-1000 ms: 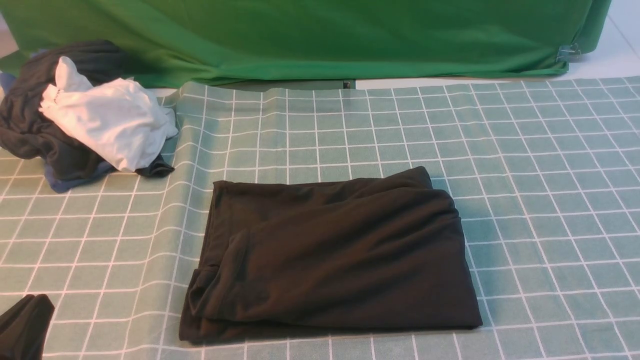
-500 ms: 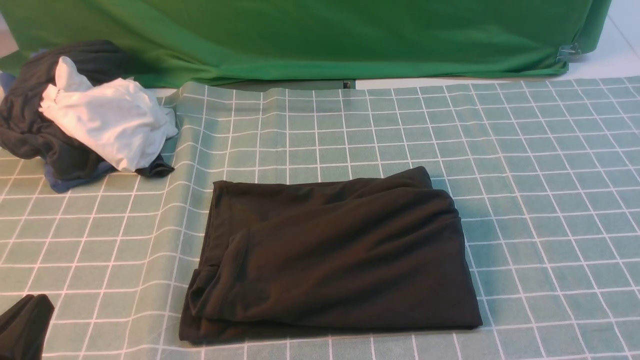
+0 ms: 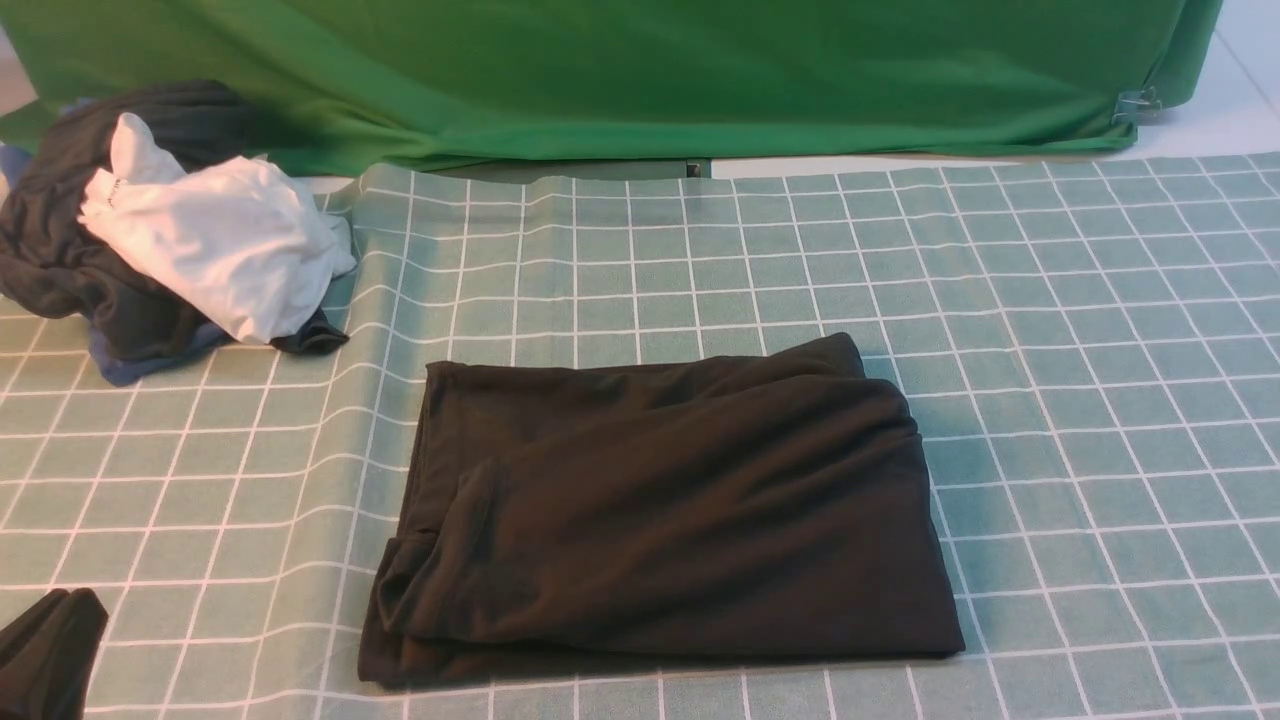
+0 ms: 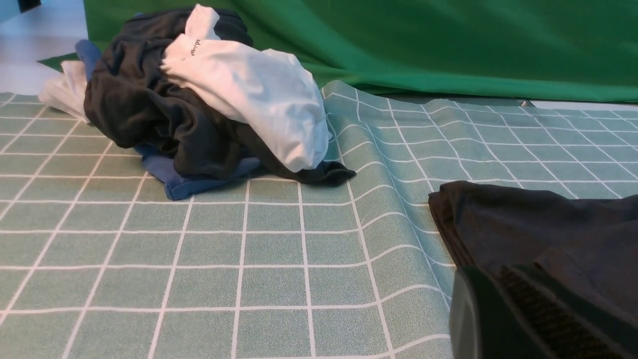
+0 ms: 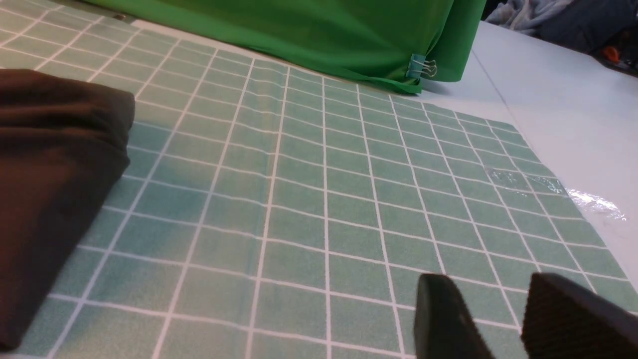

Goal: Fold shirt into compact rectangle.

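The black shirt (image 3: pixel 660 510) lies folded into a rough rectangle on the checked cloth in the middle of the front view, with a loose flap along its left side. No print or label shows. Its edges appear in the left wrist view as the shirt (image 4: pixel 538 224) and in the right wrist view as the shirt (image 5: pixel 55 184). My left gripper (image 3: pixel 48 650) pokes in at the lower left corner, away from the shirt; its two closed fingers show side by side. My right gripper (image 5: pixel 498 314) hovers over bare cloth to the right of the shirt, open and holding nothing.
A heap of dark grey and blue clothes (image 3: pixel 90 270) topped by a white garment (image 3: pixel 220 245) sits at the back left. A green drape (image 3: pixel 640 70) hangs along the back, clipped at its right corner (image 5: pixel 422 67). The checked cloth (image 3: pixel 1080 330) ends at bare white table (image 5: pixel 573 109) on the right.
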`<move>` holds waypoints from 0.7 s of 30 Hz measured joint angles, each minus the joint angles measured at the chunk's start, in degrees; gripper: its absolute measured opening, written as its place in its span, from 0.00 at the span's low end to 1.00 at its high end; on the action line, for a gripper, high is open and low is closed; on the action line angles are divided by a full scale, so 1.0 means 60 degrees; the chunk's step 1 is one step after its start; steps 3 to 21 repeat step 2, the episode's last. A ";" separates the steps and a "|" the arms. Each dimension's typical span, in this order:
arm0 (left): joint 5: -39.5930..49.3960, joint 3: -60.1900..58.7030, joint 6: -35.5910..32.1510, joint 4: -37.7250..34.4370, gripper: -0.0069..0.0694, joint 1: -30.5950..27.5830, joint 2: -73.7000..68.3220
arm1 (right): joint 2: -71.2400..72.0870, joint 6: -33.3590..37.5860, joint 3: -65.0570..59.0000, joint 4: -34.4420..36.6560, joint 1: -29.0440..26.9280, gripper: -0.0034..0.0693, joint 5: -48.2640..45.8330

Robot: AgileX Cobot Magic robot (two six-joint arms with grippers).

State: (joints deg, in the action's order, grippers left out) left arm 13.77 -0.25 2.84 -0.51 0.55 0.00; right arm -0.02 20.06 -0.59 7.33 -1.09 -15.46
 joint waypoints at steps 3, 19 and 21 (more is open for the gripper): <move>0.0000 0.0000 0.0000 0.0000 0.11 0.0000 0.0000 | 0.0000 0.0000 0.0000 0.0000 0.0000 0.38 0.0000; 0.0000 0.0000 0.0000 0.0000 0.11 0.0000 0.0000 | 0.0000 0.0000 0.0000 0.0000 0.0000 0.38 0.0000; 0.0000 0.0000 0.0000 0.0000 0.11 0.0000 0.0000 | 0.0000 0.0000 0.0000 0.0000 0.0000 0.38 0.0000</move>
